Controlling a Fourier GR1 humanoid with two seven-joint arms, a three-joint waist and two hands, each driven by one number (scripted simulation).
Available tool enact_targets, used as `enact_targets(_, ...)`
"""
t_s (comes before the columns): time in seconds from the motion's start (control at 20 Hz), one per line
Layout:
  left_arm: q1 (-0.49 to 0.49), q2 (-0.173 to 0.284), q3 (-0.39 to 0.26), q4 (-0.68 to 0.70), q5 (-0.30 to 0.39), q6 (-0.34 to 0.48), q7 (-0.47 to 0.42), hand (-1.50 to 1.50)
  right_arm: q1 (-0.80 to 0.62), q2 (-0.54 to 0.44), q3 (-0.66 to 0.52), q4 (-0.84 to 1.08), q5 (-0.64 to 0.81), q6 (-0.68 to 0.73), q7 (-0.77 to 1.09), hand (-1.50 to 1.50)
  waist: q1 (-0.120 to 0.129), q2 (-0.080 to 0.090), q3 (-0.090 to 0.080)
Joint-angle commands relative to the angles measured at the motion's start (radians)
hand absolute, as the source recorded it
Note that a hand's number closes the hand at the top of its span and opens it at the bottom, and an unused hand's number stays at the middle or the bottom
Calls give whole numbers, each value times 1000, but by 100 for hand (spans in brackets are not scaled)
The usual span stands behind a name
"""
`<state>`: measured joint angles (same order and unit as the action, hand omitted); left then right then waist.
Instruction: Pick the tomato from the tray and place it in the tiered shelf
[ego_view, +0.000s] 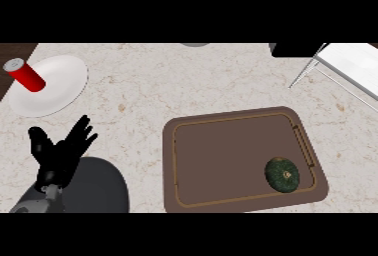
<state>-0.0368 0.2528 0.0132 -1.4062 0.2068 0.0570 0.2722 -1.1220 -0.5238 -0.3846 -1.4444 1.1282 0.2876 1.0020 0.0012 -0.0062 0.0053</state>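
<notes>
A brown rectangular tray with rounded corners, a raised rim and a thin gold inner line lies on the speckled marble counter. In its lower right corner sits a dark green, mottled, round item, where the task's tomato should be; it lies just beside the right rim. The rest of the tray floor is bare. The white wire-framed shelf stands at the upper right, apart from the tray. Upper left, a red cylinder stands upright on a white plate. The left hand rests at lower left, fingers spread and released, holding nothing. The right hand does not show.
</notes>
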Motion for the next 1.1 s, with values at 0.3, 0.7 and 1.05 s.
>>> enact_targets(0.3, 4, -25, -16, -5, -14, 4, 52, 0, 21, -118, -60, 220, -61, 28, -100, 150, 7, 7, -5)
enact_targets(0.7, 3, -40, -12, 13, -30, -3, 40, 0, 52, -166, -64, 354, -73, -84, -199, 150, 10, 9, -5)
enact_targets(1.05, 36, -15, 5, -19, -26, -30, 57, 0, 5, -290, -84, 567, -80, -151, -330, 150, 21, 10, -5)
